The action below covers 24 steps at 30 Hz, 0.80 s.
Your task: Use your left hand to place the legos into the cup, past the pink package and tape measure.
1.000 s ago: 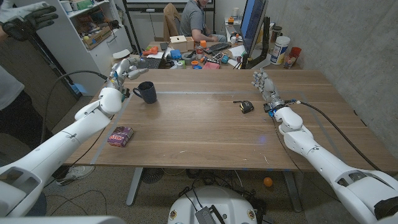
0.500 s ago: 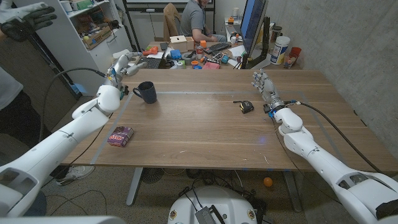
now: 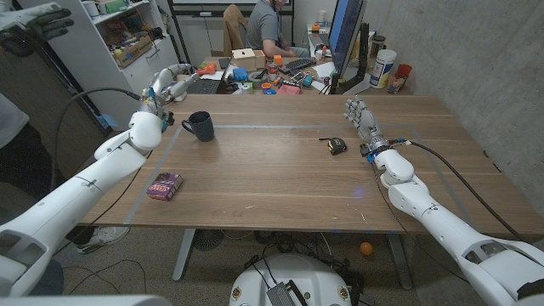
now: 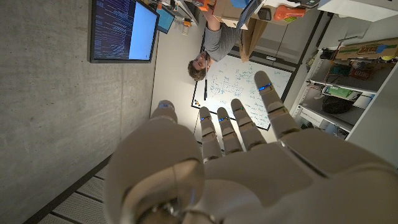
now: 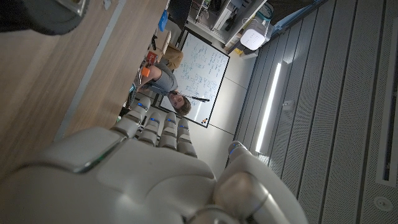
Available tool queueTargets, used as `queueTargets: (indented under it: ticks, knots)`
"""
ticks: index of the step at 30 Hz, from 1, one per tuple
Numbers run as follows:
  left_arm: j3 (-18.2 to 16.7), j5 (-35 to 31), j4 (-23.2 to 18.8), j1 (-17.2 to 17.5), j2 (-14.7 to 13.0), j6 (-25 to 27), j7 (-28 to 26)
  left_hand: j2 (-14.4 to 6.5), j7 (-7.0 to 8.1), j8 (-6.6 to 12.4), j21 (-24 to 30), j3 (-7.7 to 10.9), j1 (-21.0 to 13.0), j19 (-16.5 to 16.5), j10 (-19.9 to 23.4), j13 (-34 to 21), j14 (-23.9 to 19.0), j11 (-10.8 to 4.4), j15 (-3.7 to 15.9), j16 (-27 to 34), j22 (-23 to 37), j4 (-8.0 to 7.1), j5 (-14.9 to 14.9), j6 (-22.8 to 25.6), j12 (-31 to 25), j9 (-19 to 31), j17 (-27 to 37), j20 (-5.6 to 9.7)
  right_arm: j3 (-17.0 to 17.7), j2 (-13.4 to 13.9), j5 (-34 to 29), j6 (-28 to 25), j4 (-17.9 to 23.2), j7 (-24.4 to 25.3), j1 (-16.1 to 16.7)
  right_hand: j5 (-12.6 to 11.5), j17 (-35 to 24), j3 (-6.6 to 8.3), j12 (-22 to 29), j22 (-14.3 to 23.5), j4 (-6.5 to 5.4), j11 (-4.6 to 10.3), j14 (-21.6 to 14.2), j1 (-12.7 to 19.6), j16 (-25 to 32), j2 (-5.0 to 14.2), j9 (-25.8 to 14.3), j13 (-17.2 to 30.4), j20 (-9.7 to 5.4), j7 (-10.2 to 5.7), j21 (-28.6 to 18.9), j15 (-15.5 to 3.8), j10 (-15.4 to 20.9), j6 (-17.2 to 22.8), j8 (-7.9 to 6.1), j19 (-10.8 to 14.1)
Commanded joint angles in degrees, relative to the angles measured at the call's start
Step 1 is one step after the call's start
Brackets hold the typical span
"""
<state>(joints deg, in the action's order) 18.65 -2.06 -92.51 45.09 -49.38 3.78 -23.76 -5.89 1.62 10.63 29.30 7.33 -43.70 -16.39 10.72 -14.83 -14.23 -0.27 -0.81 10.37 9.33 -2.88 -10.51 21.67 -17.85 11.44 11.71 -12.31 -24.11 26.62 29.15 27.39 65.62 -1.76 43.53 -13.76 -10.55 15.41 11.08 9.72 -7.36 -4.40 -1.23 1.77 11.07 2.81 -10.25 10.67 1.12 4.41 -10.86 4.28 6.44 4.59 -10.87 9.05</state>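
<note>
My left hand (image 3: pixel 170 82) hovers beyond the table's far left corner, just behind the dark cup (image 3: pixel 200 126), fingers (image 4: pixel 239 127) spread and holding nothing visible. The pink package (image 3: pixel 164 184) lies near the front left edge; the tape measure (image 3: pixel 337 145) sits right of centre. I cannot tell whether any legos are in the cup; I see none on the table (image 3: pixel 280 178). My right hand (image 3: pixel 360 115) points level forward at the right side, its fingers apart, empty. To do this step well, I would judge: keep the palm high, clear the cup's rim, and avoid knocking its handle.
</note>
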Motion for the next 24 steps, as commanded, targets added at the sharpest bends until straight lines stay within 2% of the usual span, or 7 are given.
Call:
queueTargets:
  ticks: [1, 6, 9, 12, 19, 24]
  knots:
    - [-1.2, 1.0, -0.7, 0.5, -0.4, -1.9, 0.9, -0.1, -0.29, -0.35, -1.6, -0.22, 1.5, 0.8, -0.7, 0.7, 2.0, 1.32, -1.27, -0.2, 0.1, -0.69, -0.6, -1.9, 1.1, -0.3, -0.7, -0.05, 0.3, 1.3, -0.7, -1.6, 4.3, 2.1, 2.2, -0.4, -0.1, -0.21, 0.0, 0.2, -0.14, -0.16, -0.4, 0.1, -0.1, -0.05, -0.1, 0.2, -0.15, -0.07, -0.3, 0.19, 0.0, 0.0, 0.02, 0.2]
    - [-1.6, 1.2, -0.3, 0.4, -0.9, -3.9, 1.8, -0.6, -0.92, -0.45, -3.2, -0.39, 2.8, 1.1, -2.3, 1.7, 4.0, 2.33, -2.11, -0.3, 0.1, -1.21, -0.9, -3.2, 2.7, -0.5, -1.3, -0.06, 0.4, 2.1, -1.7, -2.9, 7.2, 4.2, 3.7, -0.4, -0.1, -0.26, 0.0, 0.2, -0.14, -0.12, -0.4, 0.1, -0.1, -0.07, -0.1, 0.2, -0.12, 0.02, -0.3, 0.16, 0.0, 0.0, 0.0, 0.2]
    - [-1.7, 0.9, -0.4, 0.2, -1.7, -4.6, 2.7, -0.7, -0.75, -0.16, -4.2, -0.65, 3.7, 1.8, -1.9, 2.2, 4.0, 1.79, -1.6, 0.0, 0.1, -1.59, -1.1, -2.9, 3.0, -0.6, -1.4, -0.08, 0.5, 2.3, -2.2, -3.7, 9.3, 5.8, 5.0, -0.4, -0.1, -0.3, 0.0, 0.2, -0.14, -0.19, -0.3, 0.1, -0.1, -0.1, -0.1, 0.2, -0.12, 0.05, -0.3, 0.18, 0.1, 0.1, -0.01, 0.2]
    - [-1.9, 1.0, 0.0, 0.0, -1.9, -5.8, 3.3, -0.8, -1.33, -0.04, -4.6, -0.73, 4.1, 1.9, -1.8, 2.4, 4.0, 1.81, -1.52, 0.1, 0.1, -1.76, -1.1, -2.7, 3.2, -0.7, -1.4, -0.03, 0.5, 2.5, -3.0, -4.1, 11.6, 7.7, 6.7, -0.4, -0.1, -0.35, 0.0, 0.2, -0.15, -0.16, -0.3, 0.1, -0.1, -0.13, -0.1, 0.2, -0.08, 0.05, -0.3, 0.24, 0.0, 0.1, -0.01, 0.2]
    - [-2.3, 1.1, 0.5, -0.1, -2.8, -7.7, 4.7, -1.2, -0.93, -0.09, -5.5, -0.81, 4.8, 1.9, -1.9, 3.0, 4.3, 1.35, -0.75, 0.2, 0.1, -2.07, -1.3, -3.0, 3.7, -0.9, -1.5, 0.03, 1.1, 3.6, -4.8, -4.8, 17.6, 12.0, 11.9, -0.4, -0.1, -0.51, 0.0, 0.2, -0.15, -0.18, -0.3, 0.0, -0.1, -0.26, -0.1, 0.2, -0.04, 0.12, -0.3, 0.19, 0.0, 0.1, 0.0, 0.2]
    - [-2.0, 1.1, 0.6, -0.8, -2.6, -8.3, 5.8, -1.0, -1.09, 0.02, -5.9, -0.85, 4.8, 1.6, -1.5, 3.3, 3.8, 1.24, 0.03, 0.4, 0.1, -1.86, -1.4, -2.8, 3.9, -0.9, -1.6, 0.19, 2.5, 4.7, -5.6, -4.9, 22.1, 15.4, 16.8, -0.4, -0.1, -0.62, 0.0, 0.2, -0.17, -0.19, -0.3, 0.0, -0.1, -0.33, -0.1, 0.2, -0.08, 0.11, -0.3, 0.19, 0.1, 0.1, -0.02, 0.2]
